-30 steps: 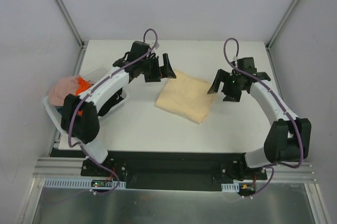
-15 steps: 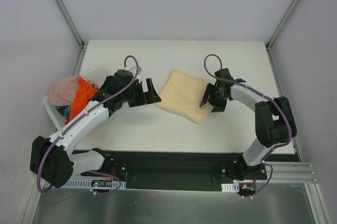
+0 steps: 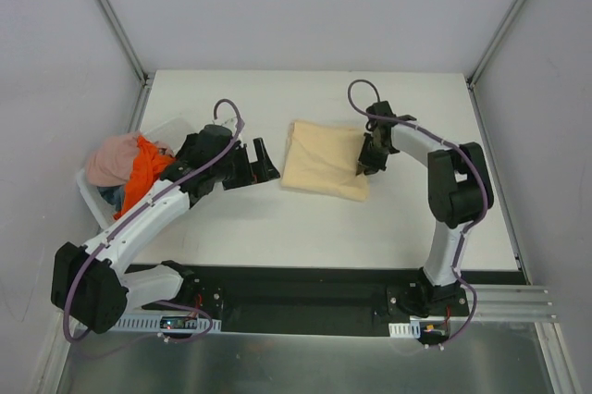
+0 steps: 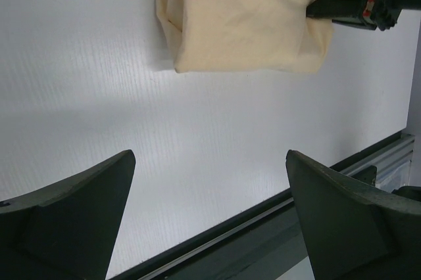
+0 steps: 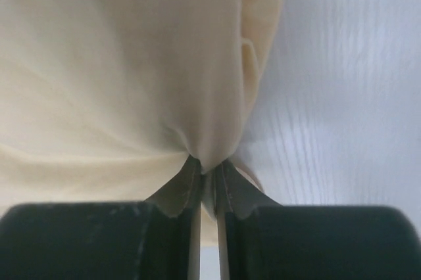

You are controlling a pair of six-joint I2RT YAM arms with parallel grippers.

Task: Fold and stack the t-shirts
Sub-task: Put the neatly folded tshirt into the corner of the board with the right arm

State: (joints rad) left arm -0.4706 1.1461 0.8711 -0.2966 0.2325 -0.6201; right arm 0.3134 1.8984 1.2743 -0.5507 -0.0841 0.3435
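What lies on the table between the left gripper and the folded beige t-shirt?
Nothing. The left wrist view shows only bare white table between the left gripper and the beige t-shirt; the top view agrees.

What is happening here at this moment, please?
The right gripper is shut on the right edge of the folded pale yellow t-shirt, which lies on the white table. The left gripper is open and holds nothing; it hovers just left of that shirt. A pink t-shirt and an orange t-shirt lie crumpled in the white basket at the table's left edge.
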